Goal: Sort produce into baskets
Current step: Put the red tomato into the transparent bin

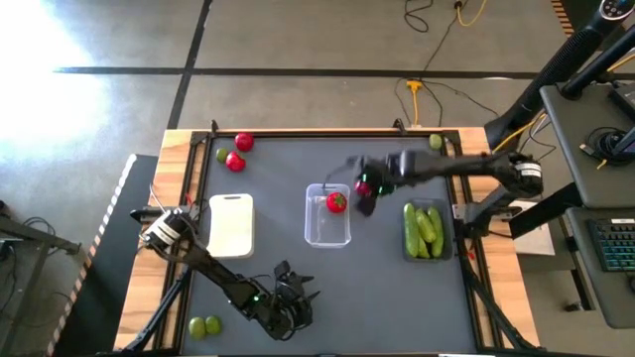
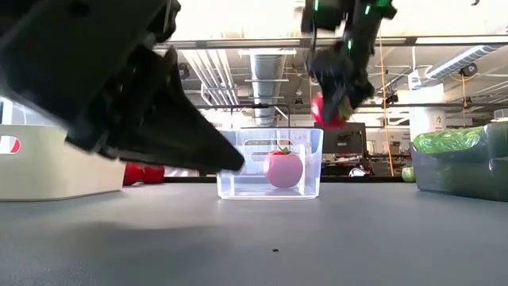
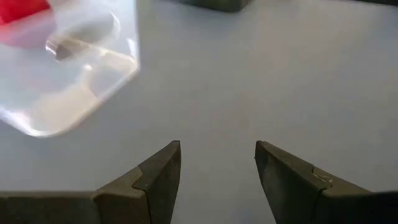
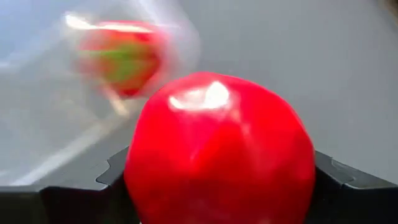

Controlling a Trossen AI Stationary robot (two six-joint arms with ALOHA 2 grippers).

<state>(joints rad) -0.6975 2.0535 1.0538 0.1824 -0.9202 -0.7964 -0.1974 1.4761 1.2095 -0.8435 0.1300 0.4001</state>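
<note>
My right gripper is shut on a red round fruit, in the air just right of the clear tray. The clear tray holds another red fruit, which rests on the tray's floor. The dark grey tray at the right holds several long green pieces. The white tray stands at the left. My left gripper is open and empty, low near the table's near edge; its wrist view shows the spread fingertips. My right gripper pinches the red fruit by its two opposite sides between its two fingers. The fingers come from above, slanting from the table's right side. The fruit is lifted clear of the table, above the level of the clear tray's rim.
Two red fruits and a pale-green fruit lie at the far left. Another pale-green fruit lies at the far right, and two more lie at the near left. Bare table lies between the trays and the near edge.
</note>
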